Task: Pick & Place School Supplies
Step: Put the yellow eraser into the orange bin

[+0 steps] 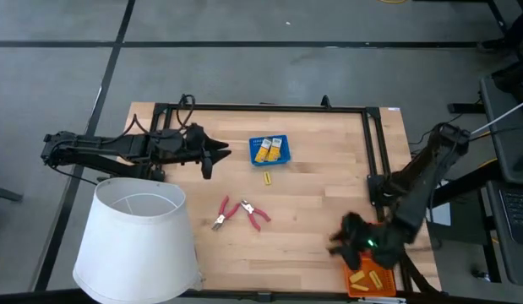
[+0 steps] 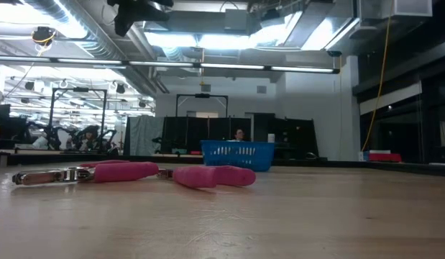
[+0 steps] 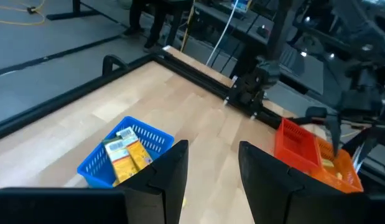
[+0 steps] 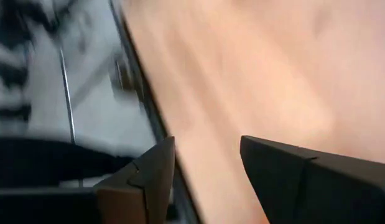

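While both claws gape empty — two pliers [image 1: 240, 213], one yellow block [image 1: 266, 177], two packs [image 1: 269, 150] in blue tray [image 1: 254, 141].

Bare wooden tabletop [image 1: 320, 198] lies open between the blue plastic basket [image 1: 269, 150] and the orange tray [image 1: 371, 279] at the near right corner. The two red-handled pliers [image 1: 241, 213] lie mid-table, with a tiny yellow block [image 1: 266, 177] just beyond. The big white lampshade [image 1: 136, 239] blocks the near left corner.
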Robot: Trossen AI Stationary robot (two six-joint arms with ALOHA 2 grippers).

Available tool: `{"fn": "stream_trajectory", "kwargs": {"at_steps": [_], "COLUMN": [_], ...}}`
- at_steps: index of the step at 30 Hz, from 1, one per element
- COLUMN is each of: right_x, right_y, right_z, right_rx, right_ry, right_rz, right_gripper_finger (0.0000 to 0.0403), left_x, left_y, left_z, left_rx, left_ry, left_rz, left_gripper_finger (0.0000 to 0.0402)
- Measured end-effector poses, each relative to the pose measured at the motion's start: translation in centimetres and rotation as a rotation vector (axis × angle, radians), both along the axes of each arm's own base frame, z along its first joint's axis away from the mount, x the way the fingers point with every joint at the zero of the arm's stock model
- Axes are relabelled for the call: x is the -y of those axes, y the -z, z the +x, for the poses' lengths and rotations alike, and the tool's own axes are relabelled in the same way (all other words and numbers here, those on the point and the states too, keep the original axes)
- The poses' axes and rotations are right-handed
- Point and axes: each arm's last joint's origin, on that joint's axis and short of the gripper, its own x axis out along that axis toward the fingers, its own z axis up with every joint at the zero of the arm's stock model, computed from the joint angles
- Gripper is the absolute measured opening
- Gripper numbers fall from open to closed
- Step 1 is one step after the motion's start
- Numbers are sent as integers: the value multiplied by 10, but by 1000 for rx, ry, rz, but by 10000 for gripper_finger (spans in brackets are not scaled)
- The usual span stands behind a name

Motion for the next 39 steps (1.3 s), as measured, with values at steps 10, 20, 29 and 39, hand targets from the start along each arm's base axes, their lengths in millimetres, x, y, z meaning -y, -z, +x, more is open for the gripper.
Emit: {"fn": "stream_trajectory", "kwargs": {"at_steps": [10,20,29,39], "right_x": [96,146,116,104], "right_y": [-32,30,41,71], "right_z": [106,168,239,247], "right_rx": [298,140,38,-47], "right_ry": [251,472,488,862], "right_rz": [20,160,-238,-347], "right_gripper_finger": [177,177,177,177], "left_x": [-1,6,16,32], "left_y": [9,8,7,8], "left_z": [-2,-2,-2,-6], "left_rx": [-66,-49,-48,-42], "left_ry": [-57,-59,-31,-55], "left_rz": [-82,-89,-62,-41], "left_gripper_finger": [139,139,139,139]}}
